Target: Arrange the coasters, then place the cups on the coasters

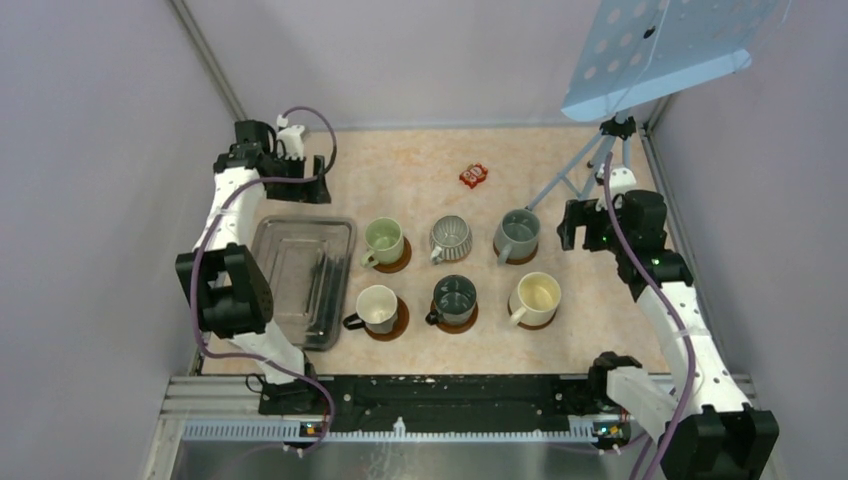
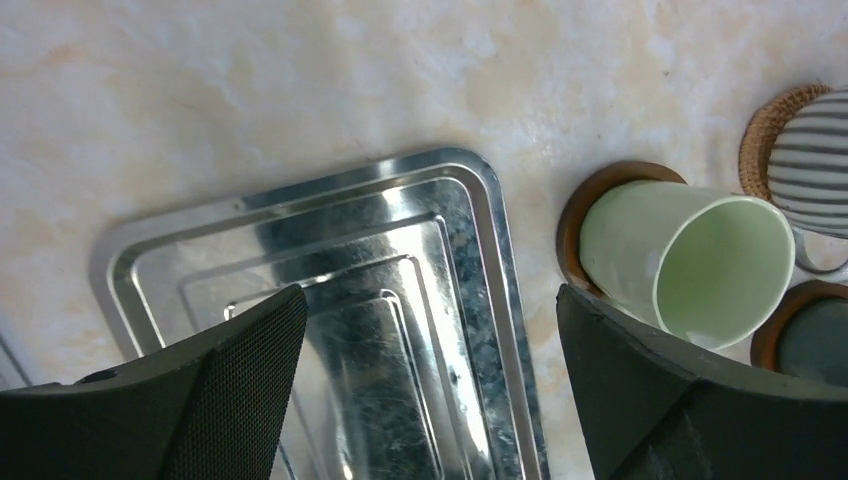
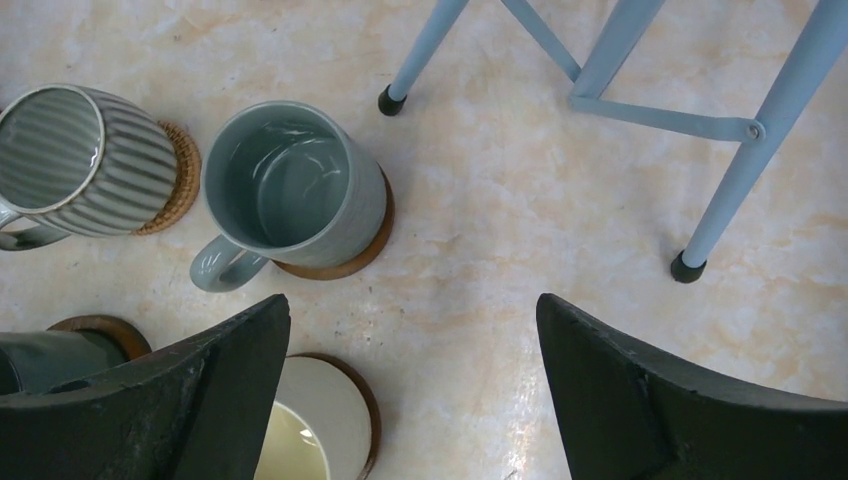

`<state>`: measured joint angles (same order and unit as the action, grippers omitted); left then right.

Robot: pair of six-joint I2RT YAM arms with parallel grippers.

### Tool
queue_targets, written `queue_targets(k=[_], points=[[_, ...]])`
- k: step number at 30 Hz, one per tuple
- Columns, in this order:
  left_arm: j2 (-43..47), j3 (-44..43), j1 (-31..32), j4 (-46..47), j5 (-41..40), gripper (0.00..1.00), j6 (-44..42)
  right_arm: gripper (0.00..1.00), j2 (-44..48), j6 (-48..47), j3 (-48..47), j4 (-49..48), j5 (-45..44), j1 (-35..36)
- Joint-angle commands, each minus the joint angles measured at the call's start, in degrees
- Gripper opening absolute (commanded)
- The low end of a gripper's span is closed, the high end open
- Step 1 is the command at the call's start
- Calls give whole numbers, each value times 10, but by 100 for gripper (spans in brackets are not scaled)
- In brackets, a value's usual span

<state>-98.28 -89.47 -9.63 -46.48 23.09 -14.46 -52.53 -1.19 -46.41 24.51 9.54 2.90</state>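
Six cups (image 1: 453,295) sat on coasters (image 3: 340,268), two rows, frame centre; left gripper (image 2: 430,300) and right gripper (image 3: 412,300) hung released, holding nothing.

You had bare tabletop (image 1: 410,170) along the far side, broken only by a small red packet (image 1: 474,175). The six cups (image 1: 455,297) stood at the middle in two rows of three, with only narrow lanes between them. On the left, the metal tray (image 1: 280,250) lay just beside the cups. At the far right, the blue stand's legs (image 3: 740,175) blocked the corner, near the grey-blue cup (image 1: 517,236). A bare strip ran in front of the near row.
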Motion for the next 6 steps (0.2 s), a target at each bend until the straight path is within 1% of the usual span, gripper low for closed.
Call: queue_targets(k=[1,6], points=[[48,37,4,49,-10,99,54,92,1,15,-2,-43,-19,-2],[60,42,8,52,-7,99,71,92,-1,17,3,-55,-8,-2]])
